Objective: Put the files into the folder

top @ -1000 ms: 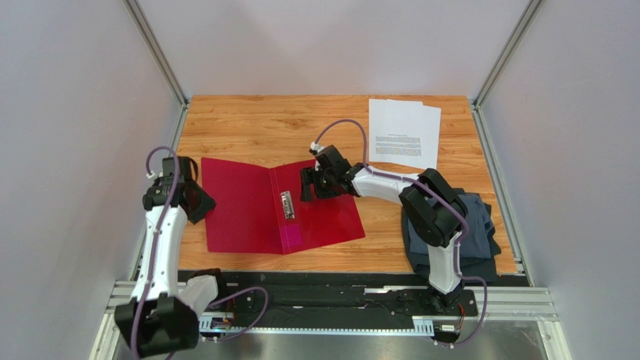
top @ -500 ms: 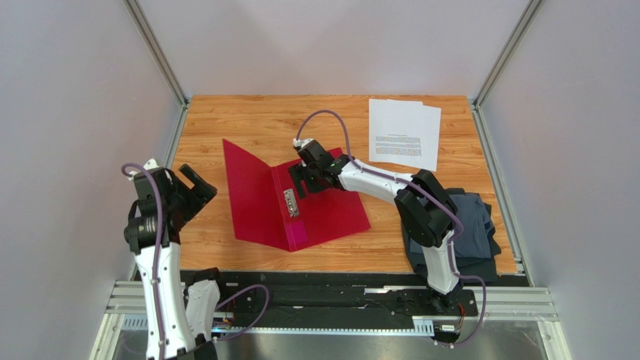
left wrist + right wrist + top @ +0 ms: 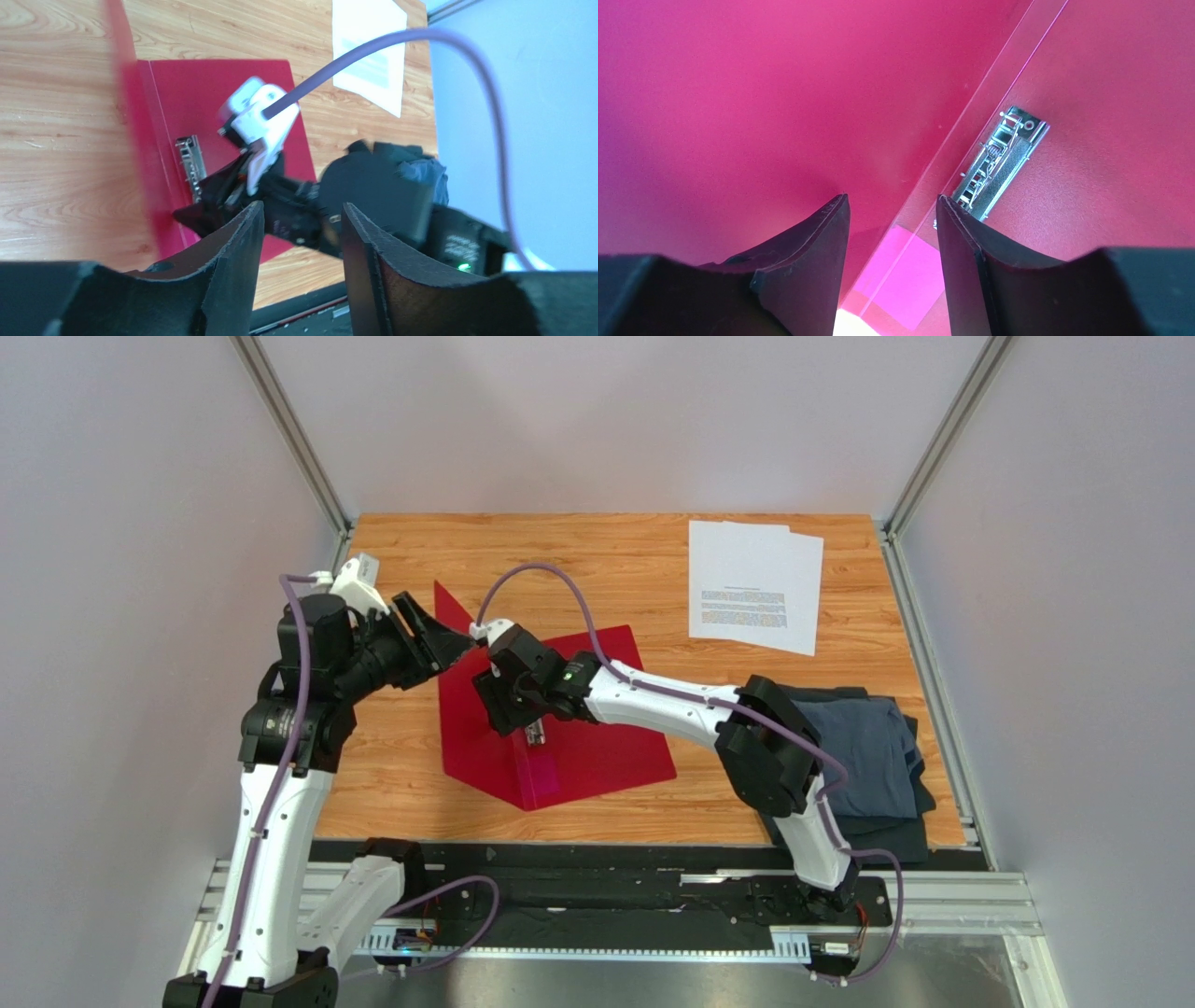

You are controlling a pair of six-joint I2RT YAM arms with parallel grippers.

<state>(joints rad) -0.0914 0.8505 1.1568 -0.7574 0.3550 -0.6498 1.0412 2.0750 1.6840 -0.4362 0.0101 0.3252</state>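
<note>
The right gripper (image 3: 891, 203) has its two fingers apart with nothing between them. They are poised just above the spine crease of the folder (image 3: 596, 742), with the metal clip (image 3: 1001, 164) just beside one finger. The left gripper (image 3: 298, 213) is likewise parted and empty. The raised cover's edge passes to one side of it, not through the gap.

The right arm reaches far across to the left, its forearm low over the folder's flat half and its wrist pitched down. The left arm stands tall with the elbow high and the wrist turned inward, which places its gripper by the upper corner of the raised cover.

The folder lies left of centre on the table (image 3: 561, 560), one half flat and the other standing steeply. The files (image 3: 753, 585) rest at the far right corner, well apart from both grippers.

The step in hand appears to be opening the folder; loading has not begun. The next move calls for laying the standing cover flat or bracing it. One arm must then travel to the sheets, which are thin and will likely need lifting by an edge.
</note>
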